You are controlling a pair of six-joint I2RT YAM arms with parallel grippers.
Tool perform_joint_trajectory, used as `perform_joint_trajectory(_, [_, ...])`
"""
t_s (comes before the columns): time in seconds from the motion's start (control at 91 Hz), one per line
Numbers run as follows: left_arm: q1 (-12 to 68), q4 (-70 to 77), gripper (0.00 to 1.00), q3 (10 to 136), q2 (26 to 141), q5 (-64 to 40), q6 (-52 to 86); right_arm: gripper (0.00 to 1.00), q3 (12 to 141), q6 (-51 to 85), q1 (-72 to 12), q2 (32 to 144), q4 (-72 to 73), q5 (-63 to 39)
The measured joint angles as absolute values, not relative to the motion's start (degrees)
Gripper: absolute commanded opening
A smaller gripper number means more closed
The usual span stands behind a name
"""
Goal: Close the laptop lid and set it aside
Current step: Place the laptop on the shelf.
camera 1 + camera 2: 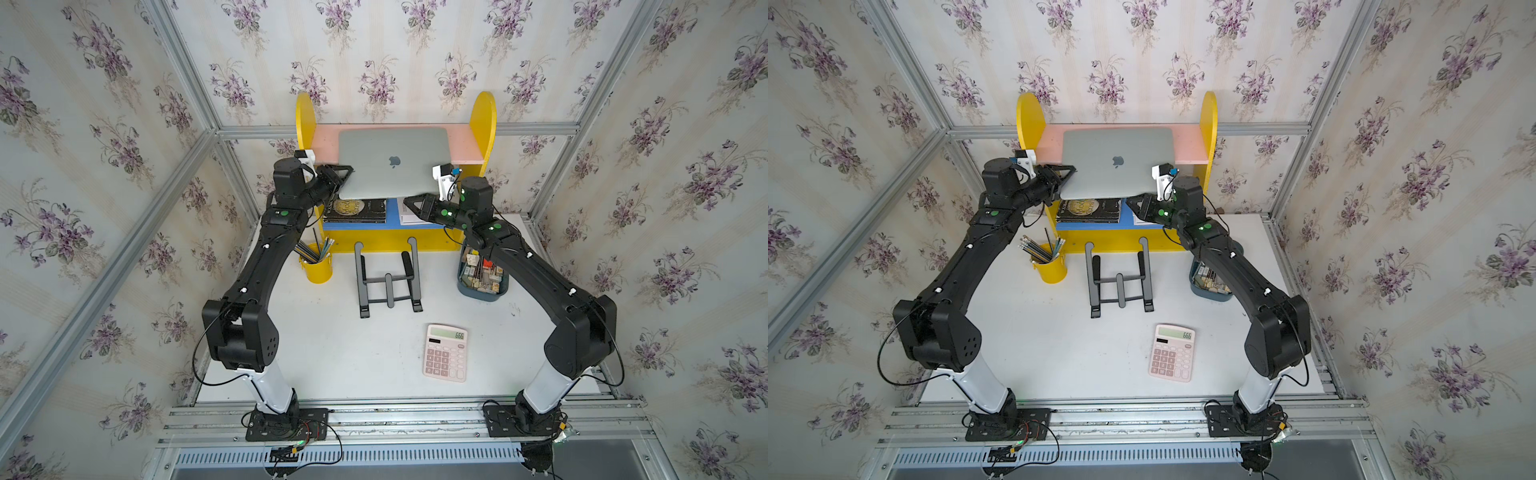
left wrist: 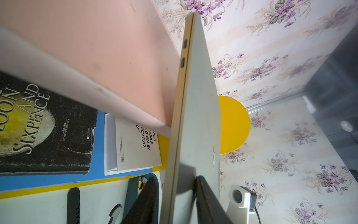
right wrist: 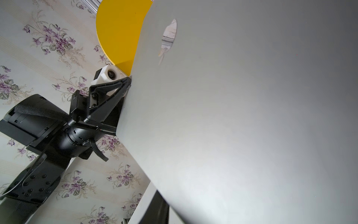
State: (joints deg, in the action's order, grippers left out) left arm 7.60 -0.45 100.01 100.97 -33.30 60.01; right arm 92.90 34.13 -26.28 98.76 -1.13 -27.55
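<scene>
Closed laptop [image 1: 374, 166], apple logo [image 1: 394, 161] up, lies on the pink shelf [image 1: 465, 143] between both jaws: left jaws loosely straddle its edge, right jaws part open under its corner. Below them, a book [image 2: 42, 126] reads "AND SIXPENCE"; calculator [image 1: 445, 352] shows "665".

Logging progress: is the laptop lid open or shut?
Shut: in the left wrist view the laptop lid lies flush against its base, one thin seam between.

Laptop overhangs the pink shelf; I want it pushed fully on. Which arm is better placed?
Likely right: the right gripper is part open at the laptop's near edge and can push it back; the left gripper straddles its side, jaws loose.
</scene>
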Motion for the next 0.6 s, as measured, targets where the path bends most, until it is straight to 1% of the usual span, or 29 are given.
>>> perform_joint_trajectory(0.253, [7.5, -3.7, 0.54, 103.0, 102.0, -32.1, 58.7, 0.27, 95.0, 34.4, -26.3, 99.6, -1.5, -27.8])
perform_joint_trajectory(0.319, [7.5, -4.8, 0.55, 103.8, 102.0, -32.0, 58.4, 0.27, 95.6, 34.5, -26.3, 99.7, -1.4, -27.7])
perform_joint_trajectory(0.341, [7.5, -5.1, 0.58, 104.0, 102.0, -31.9, 58.3, 0.27, 95.8, 34.5, -26.3, 99.8, -1.4, -27.6])
perform_joint_trajectory(0.374, [7.5, -5.6, 0.60, 104.4, 102.0, -32.0, 58.0, 0.27, 96.1, 34.5, -26.3, 99.9, -1.4, -27.5])
perform_joint_trajectory(0.604, [7.4, -8.7, 0.68, 108.5, 102.9, -32.4, 56.0, 0.28, 99.7, 34.5, -26.2, 101.5, -1.9, -27.5])
